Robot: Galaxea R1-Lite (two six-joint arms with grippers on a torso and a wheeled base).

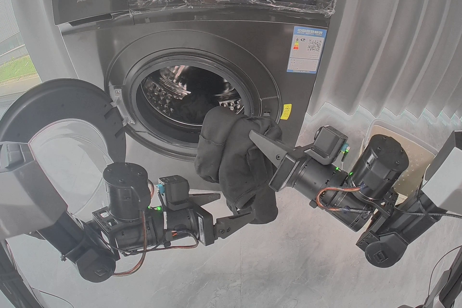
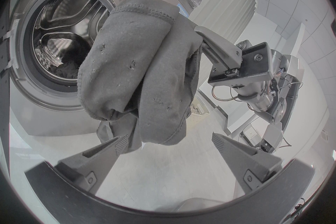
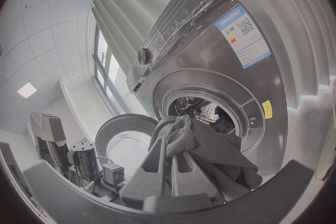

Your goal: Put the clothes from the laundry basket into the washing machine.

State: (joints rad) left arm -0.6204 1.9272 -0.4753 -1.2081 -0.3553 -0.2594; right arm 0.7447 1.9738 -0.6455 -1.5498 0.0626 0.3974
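Left gripper (image 1: 230, 208), head view: I see its fingers spread, at the lower edge of the dark garment (image 1: 226, 155).
Right gripper (image 1: 257, 138), head view: pinching the garment before the washing machine (image 1: 192, 34) opening; door (image 1: 57, 126) swung open.
Garment, left wrist view: hangs bunched above the spread fingers.
Fingers (image 3: 154, 168), right wrist view: pressed together on the garment; I see dark cloth inside the drum (image 3: 210, 112).

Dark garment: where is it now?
Head view, centre: the dark garment hangs from the shut right gripper before the washing machine door opening, above the open left gripper.
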